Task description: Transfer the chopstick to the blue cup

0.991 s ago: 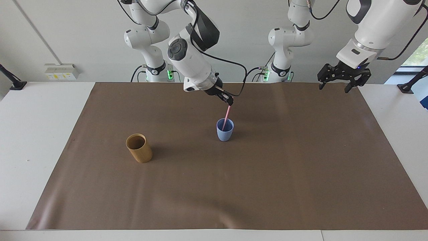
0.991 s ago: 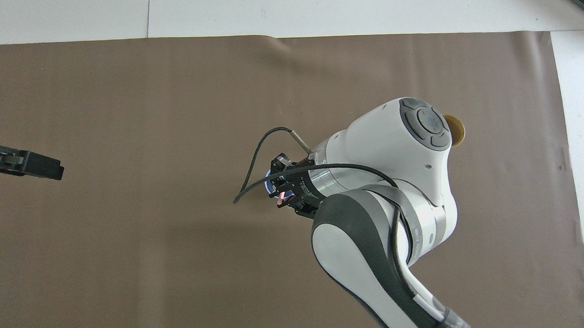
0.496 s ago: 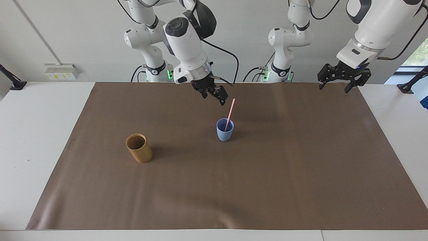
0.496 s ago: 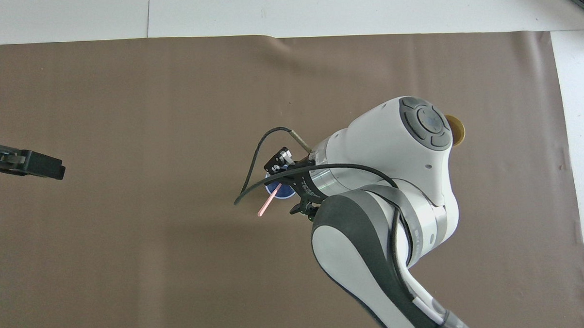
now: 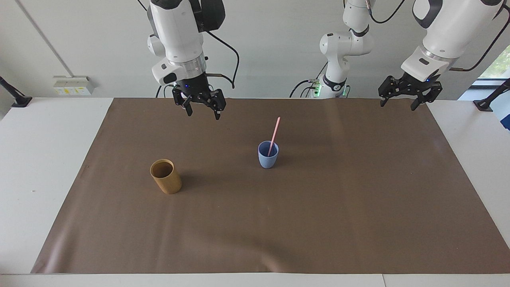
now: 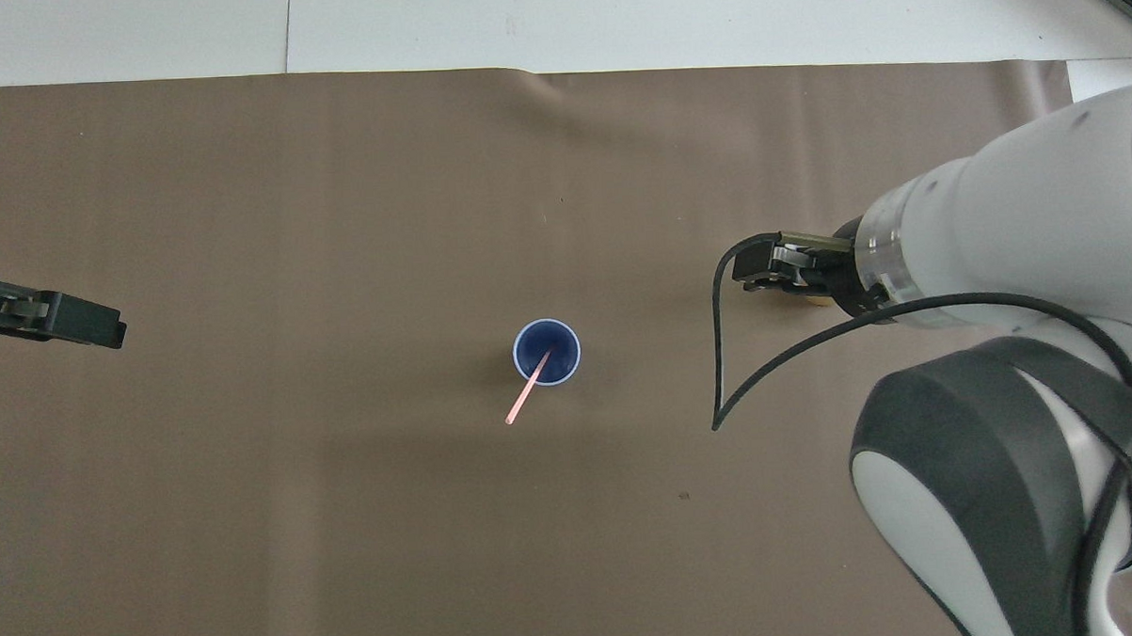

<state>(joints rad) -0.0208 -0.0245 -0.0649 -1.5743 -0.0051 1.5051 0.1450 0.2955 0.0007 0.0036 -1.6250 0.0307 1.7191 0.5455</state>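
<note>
1. Standing in the blue cup (image 5: 267,155), the chopstick (image 5: 273,134) leans on the rim with its upper end free in the air; a second ago the right claw (image 5: 202,112) gripped that upper end directly over the cup.
2. Right claw: now open and empty, its fingers spread. It has let go, risen and swung away toward the right arm's end of the surface (image 5: 36,159), and hangs over the brown mat (image 5: 318,223) above a spot nearer the robots than the tan cylindrical cup (image 5: 165,176).
3. Overhead view: the right arm's body, which covered the blue cup (image 6: 546,352) half a second ago, has cleared it, so the chopstick (image 6: 529,395) shows plainly, its lower end inside the cup and its upper end tipped toward the robots. The right claw (image 6: 779,275) now hides most of the tan cup there.
4. Left claw (image 5: 404,101): open, holding nothing, waiting unmoved over the mat's edge at the left arm's end of the surface.
5. Blue cup: upright, unshifted by the release, near the mat's middle, well apart from the tan cup.
6. Reading: the transfer appears complete, with only the right arm's retreat remaining.
</note>
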